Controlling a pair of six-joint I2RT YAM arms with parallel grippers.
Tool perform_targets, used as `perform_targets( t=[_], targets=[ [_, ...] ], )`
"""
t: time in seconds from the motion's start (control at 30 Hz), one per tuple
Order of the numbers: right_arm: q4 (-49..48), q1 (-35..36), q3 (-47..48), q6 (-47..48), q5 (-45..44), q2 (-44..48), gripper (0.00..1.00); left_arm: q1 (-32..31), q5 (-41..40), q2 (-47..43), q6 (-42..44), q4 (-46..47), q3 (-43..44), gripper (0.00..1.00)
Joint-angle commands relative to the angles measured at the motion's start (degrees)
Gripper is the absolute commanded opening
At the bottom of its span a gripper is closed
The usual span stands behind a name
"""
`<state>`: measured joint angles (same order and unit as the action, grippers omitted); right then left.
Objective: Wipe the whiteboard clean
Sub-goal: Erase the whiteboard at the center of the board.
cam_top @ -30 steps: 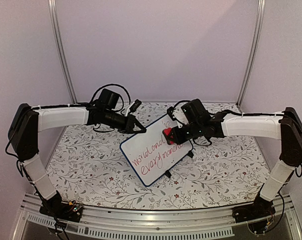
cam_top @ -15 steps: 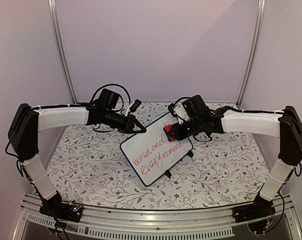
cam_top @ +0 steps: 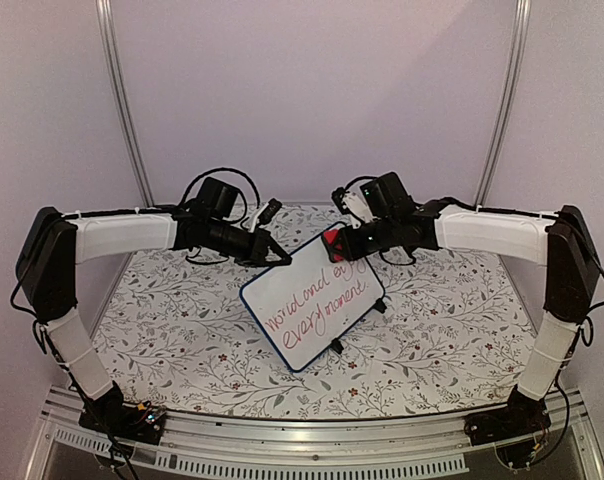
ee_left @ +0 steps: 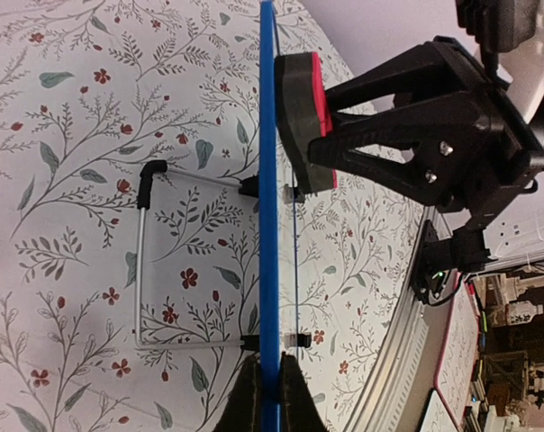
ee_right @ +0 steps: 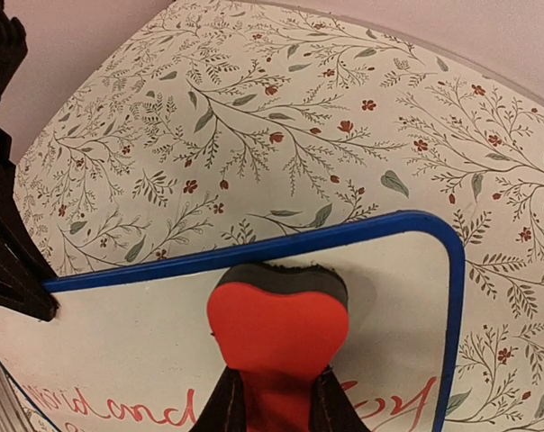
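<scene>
Right gripper (cam_top: 342, 243) clamps red eraser (ee_right: 276, 328) at whiteboard's (cam_top: 297, 310) far corner; writing (cam_top: 317, 300) runs near-left of it. Left gripper (ee_left: 270, 396) pinches board edge.

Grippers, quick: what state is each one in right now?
Left gripper: shut on the edge of the whiteboard.
Right gripper: shut on the red eraser.

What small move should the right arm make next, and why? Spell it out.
Probably drag the eraser down across the red writing. The right tool grips the eraser at the top edge of the whiteboard, above the writing, which is unwiped, while the left tool clamps the whiteboard's top edge, steadying it.
</scene>
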<state>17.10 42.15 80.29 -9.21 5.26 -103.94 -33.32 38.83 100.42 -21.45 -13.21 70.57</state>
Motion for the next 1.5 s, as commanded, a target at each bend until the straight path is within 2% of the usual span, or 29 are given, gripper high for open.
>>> perform_targets(
  t=[0.0,0.43,0.93,1.47],
  targets=[
    [-1.0,0.7,-4.4,-0.1,2.0,0.6,0.09,-1.2,2.4,-1.0,2.2,-0.6,1.1,0.0],
    [-0.6,2.7,-11.1,-1.1,-1.6,5.6,0.09,-1.2,2.5,-0.9,2.2,-0.6,1.1,0.0],
    [1.2,-1.3,-1.4,-1.0,-0.9,0.7,0.08,-1.3,2.5,-1.3,2.3,-0.6,1.0,0.0],
    [0.1,-1.4,-14.7,-1.0,1.0,5.9,0.08,-1.2,2.5,-1.2,2.2,-0.6,1.1,0.0]
  ],
)
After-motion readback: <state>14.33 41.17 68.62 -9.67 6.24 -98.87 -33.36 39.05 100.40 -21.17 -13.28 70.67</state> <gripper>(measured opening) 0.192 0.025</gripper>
